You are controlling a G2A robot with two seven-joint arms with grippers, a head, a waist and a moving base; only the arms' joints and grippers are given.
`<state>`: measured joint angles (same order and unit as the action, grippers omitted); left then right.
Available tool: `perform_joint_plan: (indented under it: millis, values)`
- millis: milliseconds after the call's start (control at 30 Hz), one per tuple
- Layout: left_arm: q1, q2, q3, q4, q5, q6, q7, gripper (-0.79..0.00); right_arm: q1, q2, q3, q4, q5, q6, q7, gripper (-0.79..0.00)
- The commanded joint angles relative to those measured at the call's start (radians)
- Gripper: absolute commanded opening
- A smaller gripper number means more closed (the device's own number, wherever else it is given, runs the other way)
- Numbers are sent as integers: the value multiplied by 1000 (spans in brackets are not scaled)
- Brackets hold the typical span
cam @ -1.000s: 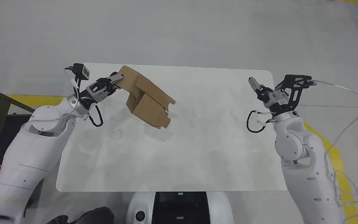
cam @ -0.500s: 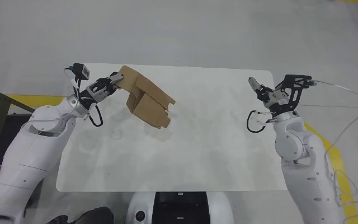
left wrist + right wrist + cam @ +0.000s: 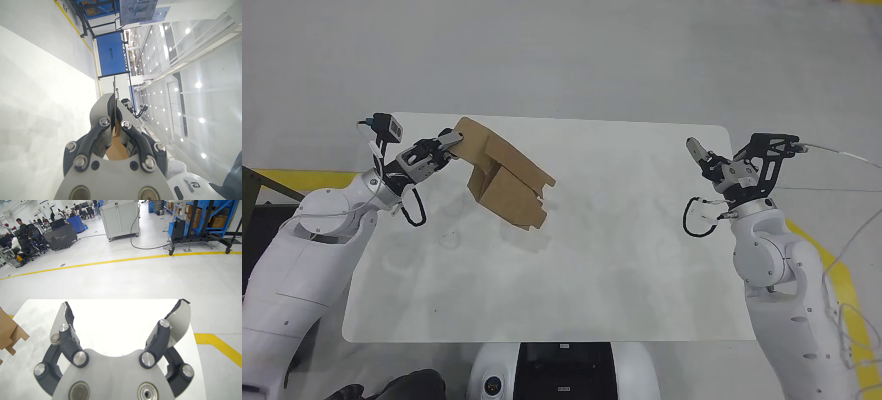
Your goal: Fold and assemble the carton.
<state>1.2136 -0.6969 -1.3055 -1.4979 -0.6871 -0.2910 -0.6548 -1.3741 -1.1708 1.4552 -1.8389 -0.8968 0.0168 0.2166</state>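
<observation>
Carton (image 3: 507, 182) in left gripper (image 3: 454, 139) (edge-on)

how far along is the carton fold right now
Early stage. Done: the carton is partly folded, not flat. In hand: the left claw is shut on one panel's edge. Left: its flaps stand loose and unclosed, and the right claw hangs open at the other end of the table.

No change recorded: carton (image 3: 507, 175) sits clamped in the left gripper (image 3: 455, 137) exactly as before; right gripper (image 3: 124, 308), jaws apart, shows no displacement
</observation>
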Motion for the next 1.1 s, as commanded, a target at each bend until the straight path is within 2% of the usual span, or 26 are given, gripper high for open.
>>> perform_joint_plan:
  millis: [0,867,1033,1067]
  values:
    - [0,0,0,0,0,0,0,-785,0,0,0,0,0,0,0,0]
    - [0,0,0,0,0,0,0,-785,0,0,0,0,0,0,0,0]
    - [0,-7,-1,-26,25,16,33,-785,0,0,0,0,0,0,0,0]
    - [-2,-10,-1,-33,24,17,36,-785,0,0,0,0,0,0,0,-102]
